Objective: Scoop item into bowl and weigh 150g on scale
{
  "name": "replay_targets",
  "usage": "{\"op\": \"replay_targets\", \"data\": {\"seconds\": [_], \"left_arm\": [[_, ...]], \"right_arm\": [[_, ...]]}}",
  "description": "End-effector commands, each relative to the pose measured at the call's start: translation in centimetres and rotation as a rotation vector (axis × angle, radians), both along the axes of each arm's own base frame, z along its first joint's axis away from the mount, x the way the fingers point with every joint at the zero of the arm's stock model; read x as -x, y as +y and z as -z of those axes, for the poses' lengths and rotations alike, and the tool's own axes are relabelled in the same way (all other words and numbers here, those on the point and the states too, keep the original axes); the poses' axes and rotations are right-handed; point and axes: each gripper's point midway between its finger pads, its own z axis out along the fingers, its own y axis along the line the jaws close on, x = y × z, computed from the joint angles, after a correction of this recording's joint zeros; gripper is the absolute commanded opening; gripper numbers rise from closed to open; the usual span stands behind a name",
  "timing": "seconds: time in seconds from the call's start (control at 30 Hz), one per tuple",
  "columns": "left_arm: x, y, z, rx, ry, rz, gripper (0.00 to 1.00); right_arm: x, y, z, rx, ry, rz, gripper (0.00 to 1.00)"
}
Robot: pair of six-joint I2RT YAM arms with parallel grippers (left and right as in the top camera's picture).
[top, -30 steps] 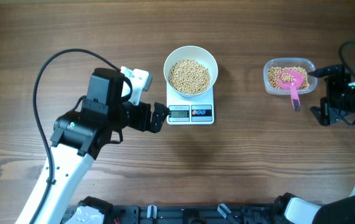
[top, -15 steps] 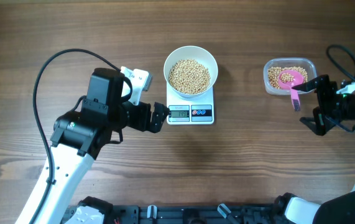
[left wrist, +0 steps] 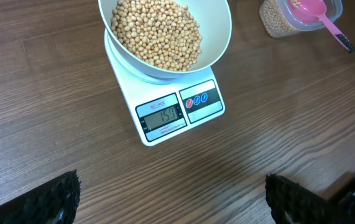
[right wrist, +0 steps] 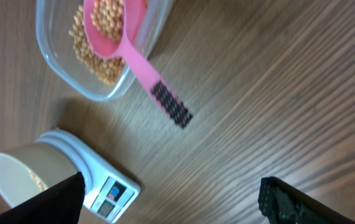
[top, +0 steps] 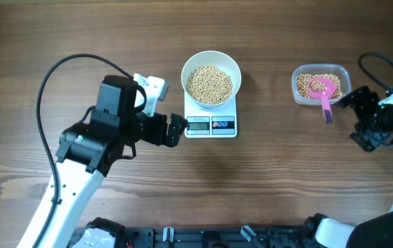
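Observation:
The white bowl [top: 210, 78] sits on the scale [top: 210, 125], holding a heap of beige beans [top: 209, 84]. In the left wrist view the bowl [left wrist: 217, 43] and its beans [left wrist: 155, 31] are at the top. The scale [left wrist: 177, 115] below them shows 150 on its display. My left gripper [top: 177, 131] is open just left of the scale, its fingers [left wrist: 53, 199] spread wide over bare wood. My right gripper [top: 354, 118] is open and empty, to the right of the pink scoop [top: 322, 89]. The scoop [right wrist: 133, 56] lies in a clear tub [right wrist: 59, 62] of beans, its handle over the rim.
The clear tub [top: 298, 86] stands at the back right with beans left in it. A black cable [top: 51, 83] loops behind the left arm. The right wrist view also catches the scale [right wrist: 102, 186] and the bowl [right wrist: 15, 174] at its lower left.
The right gripper swung left towards the scoop handle, then drew back to the right. Its jaws stay wide and empty. The left arm, bowl and scale have not moved.

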Motion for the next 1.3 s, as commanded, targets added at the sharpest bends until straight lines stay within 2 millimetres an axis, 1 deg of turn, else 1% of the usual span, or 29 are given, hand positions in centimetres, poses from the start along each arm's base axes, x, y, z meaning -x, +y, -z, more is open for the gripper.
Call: {"op": "replay_targets", "data": {"seconds": [0.0,0.1,0.33,0.43,0.53,0.63,0.7,0.77,0.93,1.07,1.13,1.27], "left_arm": [[0.0,0.1,-0.3,0.012,-0.004,-0.005,1.0],[0.0,0.1,-0.3,0.012,-0.004,-0.005,1.0],[0.0,0.0,-0.3,0.012,-0.004,-0.005,1.0],[0.0,0.0,-0.3,0.012,-0.004,-0.005,1.0],[0.0,0.0,-0.3,0.012,-0.004,-0.005,1.0],[0.0,0.1,-0.3,0.012,-0.004,-0.005,1.0],[0.0,0.1,-0.3,0.012,-0.004,-0.005,1.0],[0.0,0.0,-0.3,0.012,-0.004,-0.005,1.0],[0.0,0.0,-0.3,0.012,-0.004,-0.005,1.0],[0.0,0.0,-0.3,0.012,-0.004,-0.005,1.0],[0.0,0.0,-0.3,0.012,-0.004,-0.005,1.0],[0.0,0.1,-0.3,0.012,-0.004,-0.005,1.0]], "right_arm": [[-0.3,-0.9,0.3,0.084,-0.011,-0.085,0.93],[-0.7,-1.2,0.2,0.103,-0.031,-0.102,1.0],[-1.1,-1.4,0.0,0.111,-0.048,-0.098,1.0],[-0.8,-1.0,-0.1,0.085,-0.045,-0.089,1.0],[-0.8,-0.2,-1.2,0.071,-0.089,-0.108,1.0],[-0.2,0.0,-3.3,0.111,-0.153,-0.115,1.0],[0.3,0.3,-5.1,0.151,-0.213,-0.131,1.0],[1.4,0.8,-6.6,0.187,-0.256,-0.145,1.0],[4.0,2.1,-9.4,0.245,-0.336,-0.166,1.0],[6.6,3.4,-10.3,0.234,-0.343,-0.131,1.0],[7.4,3.8,-10.7,0.213,-0.35,-0.077,1.0],[7.6,3.9,-11.0,0.191,-0.359,-0.022,1.0]]}}
